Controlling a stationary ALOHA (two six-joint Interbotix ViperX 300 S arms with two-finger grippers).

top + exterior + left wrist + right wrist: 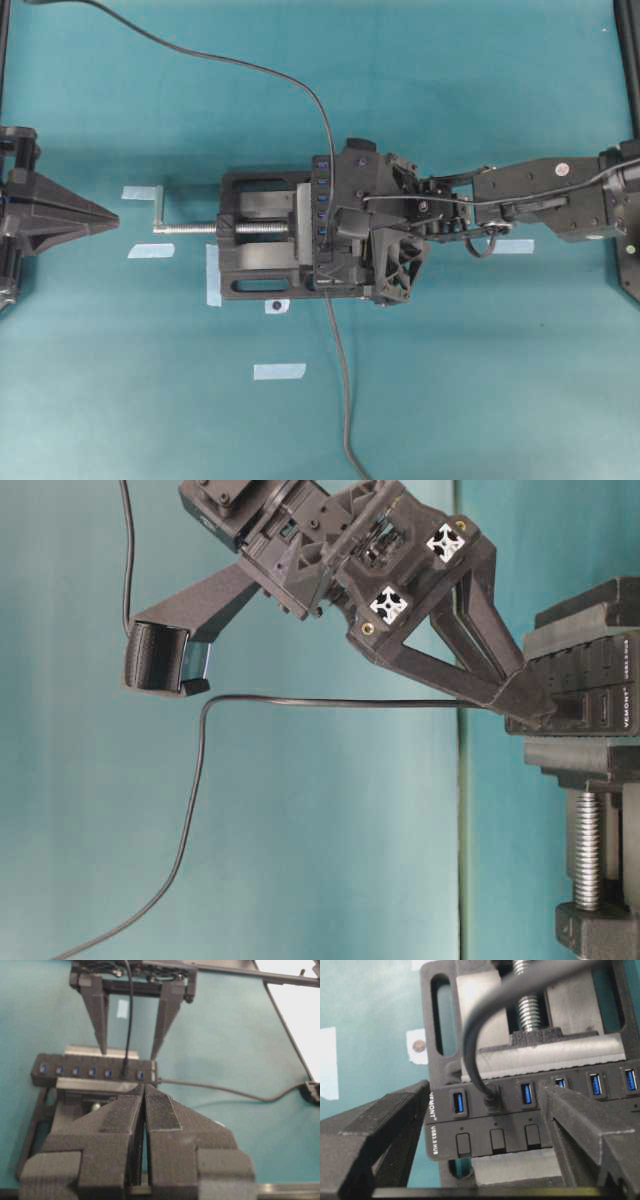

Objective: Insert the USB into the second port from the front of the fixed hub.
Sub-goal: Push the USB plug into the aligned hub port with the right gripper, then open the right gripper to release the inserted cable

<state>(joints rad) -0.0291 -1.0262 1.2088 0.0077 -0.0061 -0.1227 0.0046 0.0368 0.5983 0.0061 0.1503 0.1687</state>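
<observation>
The USB point(492, 1100) is a small black plug seated in the second socket from the labelled end of the fixed hub point(485, 1127). Its thin dark cable point(470, 1035) loops up and away. My right gripper point(485, 1091) is open, one finger on each side of the plug and neither touching it. In the left wrist view the USB point(125, 1066) stands in the hub point(90, 1071) between the right gripper's fingers point(98, 1015). Overhead, the right gripper point(335, 225) hangs over the hub point(322, 195). My left gripper point(110, 218) rests far left, shut and empty.
A black bench vise point(260, 235) with a silver screw point(190, 228) clamps the hub. The hub's own lead point(340, 380) runs off toward the front edge. Several pale tape marks point(280, 371) lie on the teal table.
</observation>
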